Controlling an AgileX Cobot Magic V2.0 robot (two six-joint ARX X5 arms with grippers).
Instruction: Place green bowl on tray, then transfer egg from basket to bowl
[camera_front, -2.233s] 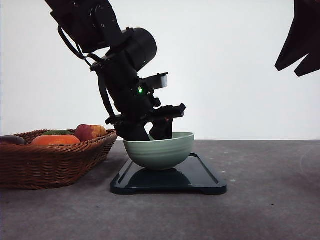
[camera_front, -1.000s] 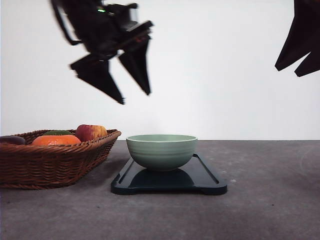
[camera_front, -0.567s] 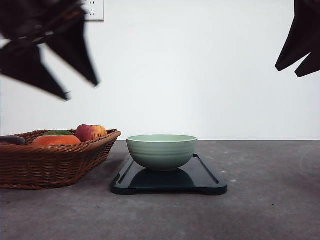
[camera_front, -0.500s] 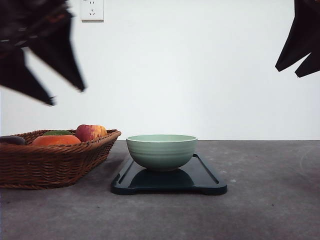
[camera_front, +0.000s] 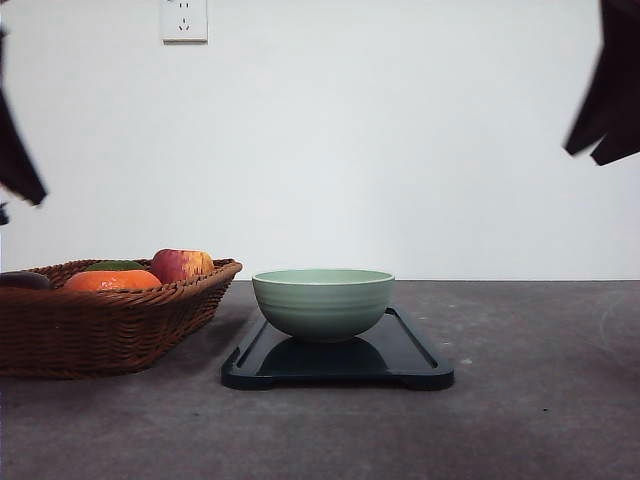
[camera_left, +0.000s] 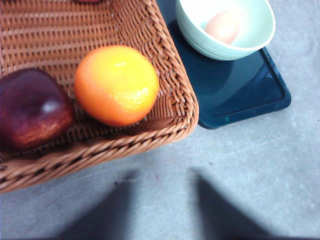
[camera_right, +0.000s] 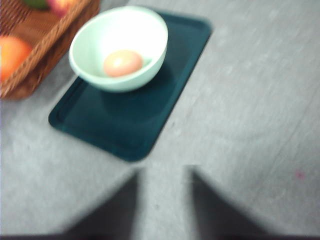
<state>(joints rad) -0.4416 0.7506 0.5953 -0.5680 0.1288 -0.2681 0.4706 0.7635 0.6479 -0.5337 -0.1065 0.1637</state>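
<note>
Egg (camera_right: 122, 63) at rest in the bottom of the green bowl (camera_front: 322, 303); bowl upright on the tray's (camera_front: 410, 360) end nearer the basket (camera_front: 100, 330), just beside the braided rim, seemingly not touching; orange (camera_left: 116, 85) and dark red fruit (camera_left: 32, 107) inside the basket, against its near wall. Both placements done, by the look of it; what remains, probably, a clean retreat. Left gripper (camera_front: 20, 185) high at the table's (camera_front: 540, 400) far left, above the basket; right gripper (camera_front: 600, 150) high at the far right; both spread wide, nothing between the fingers. Keep both raised and well apart from bowl and basket; pull away outward, not down; avoid knocking the rim or jolting the tray, lest the egg roll.
</note>
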